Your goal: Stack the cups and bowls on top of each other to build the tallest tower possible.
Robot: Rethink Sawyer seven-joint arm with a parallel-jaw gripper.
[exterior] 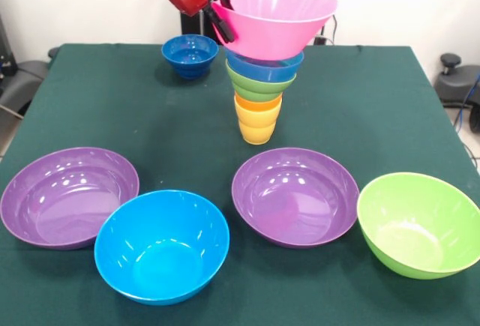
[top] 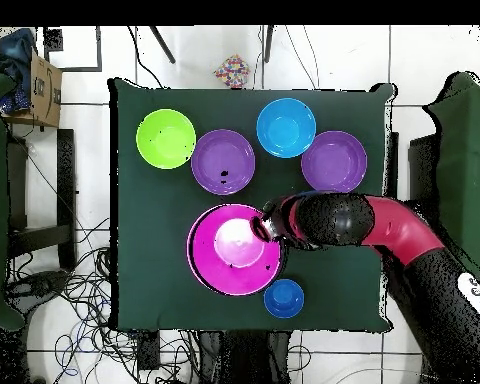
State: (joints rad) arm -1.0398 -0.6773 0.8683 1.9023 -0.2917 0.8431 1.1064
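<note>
Pink bowl (exterior: 279, 13), tilted, is held just above the tower (exterior: 260, 94) mid-counter (exterior: 105, 101); my claw (exterior: 223, 22) grips its rim, seemingly clenched, though partly hidden. Below: light blue bowl (exterior: 265, 67), green bowl (exterior: 260, 86), orange and yellow cups (exterior: 257, 120).

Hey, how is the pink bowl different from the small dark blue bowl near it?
The pink bowl is large; the dark blue bowl is small. The pink one is held tilted just above the stack with the tool on its rim; the blue one rests upright on the table, untouched. Both are glossy, round and open upward.
</note>
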